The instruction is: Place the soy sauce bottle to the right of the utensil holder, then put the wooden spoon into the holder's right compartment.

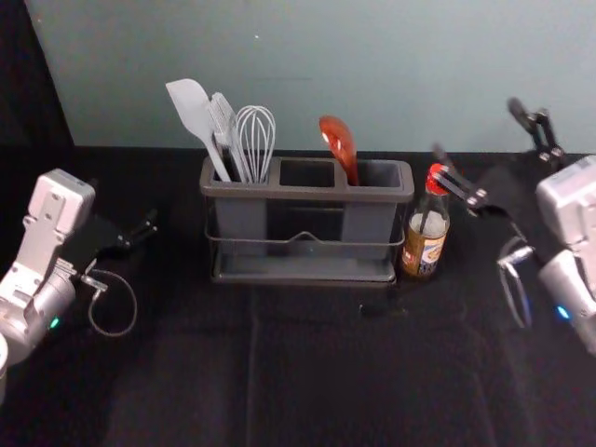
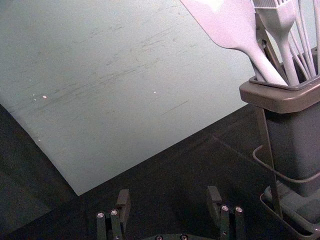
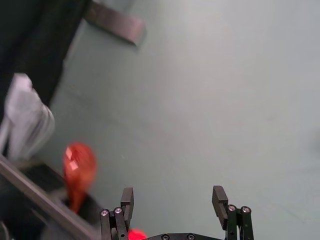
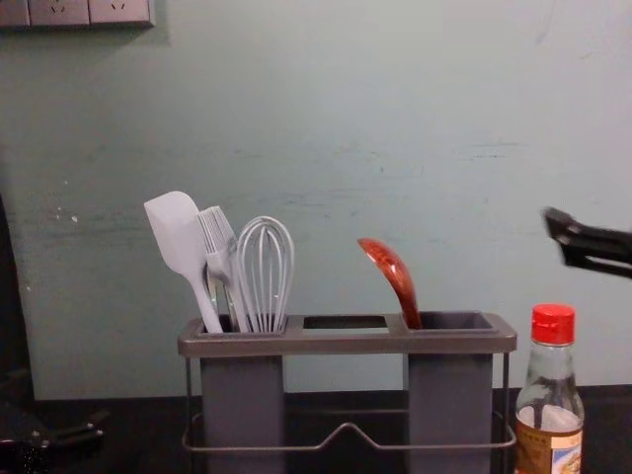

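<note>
My right hand hangs empty, fingers wide apart, above and right of the soy sauce bottle at the utensil holder's right end, wooden spoon in the right compartment, spread left hand far left.

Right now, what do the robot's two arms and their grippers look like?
Both arms have silvery-white housings, part boxy, part rounded. The left arm has a small green light and a thin looped cable; the right arm has a blue light and a looped cable too. The left gripper and right gripper have black, angular fingers with silvery screws.
</note>
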